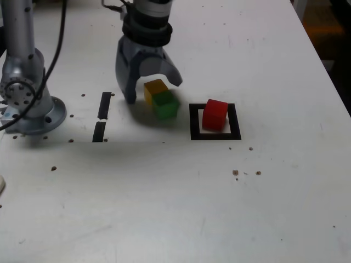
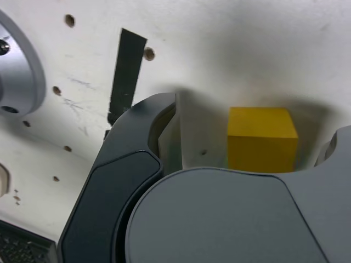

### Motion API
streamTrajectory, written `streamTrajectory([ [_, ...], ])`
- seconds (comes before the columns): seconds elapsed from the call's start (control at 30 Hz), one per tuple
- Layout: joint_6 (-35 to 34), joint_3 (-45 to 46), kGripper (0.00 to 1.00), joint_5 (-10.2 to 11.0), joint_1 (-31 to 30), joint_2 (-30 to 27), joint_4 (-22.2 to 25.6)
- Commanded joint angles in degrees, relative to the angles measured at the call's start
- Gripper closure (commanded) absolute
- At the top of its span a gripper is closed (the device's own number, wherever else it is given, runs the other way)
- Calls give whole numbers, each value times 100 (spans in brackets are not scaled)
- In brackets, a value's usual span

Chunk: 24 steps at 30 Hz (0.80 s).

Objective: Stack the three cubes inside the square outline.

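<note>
Hanging over a white tabletop (image 1: 164, 208), a grey robot gripper (image 1: 153, 92) points downward with its jaws spread wide and nothing held between them. Just below the jaws sits the yellow cube (image 1: 154, 88), resting on the table between the two fingers without being clasped; the wrist view shows this yellow cube (image 2: 262, 138) sitting in the open gap. Touching its near corner is the green cube (image 1: 165, 104), slightly closer to the front edge of the tabletop. Toward the tabletop's right edge in the exterior view, the red cube (image 1: 214, 114) sits inside the square outline (image 1: 215, 136) of black tape, slightly turned against the frame. On the other side of the gripper, two short black tape strips (image 1: 102, 116) lie end to end near the arm's round metal base (image 1: 30, 109), which stands by the left edge. Small dark holes dot the surface.
</note>
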Motion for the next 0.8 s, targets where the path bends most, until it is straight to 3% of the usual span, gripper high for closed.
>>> streamTrajectory([
  [0.0,4,-38,3,16,11,79,-20],
  [0.57,12,-238,14,128,15,455,-65],
  [0.67,19,-226,19,115,16,465,-49],
  [0.77,28,-217,31,6,16,503,-33],
])
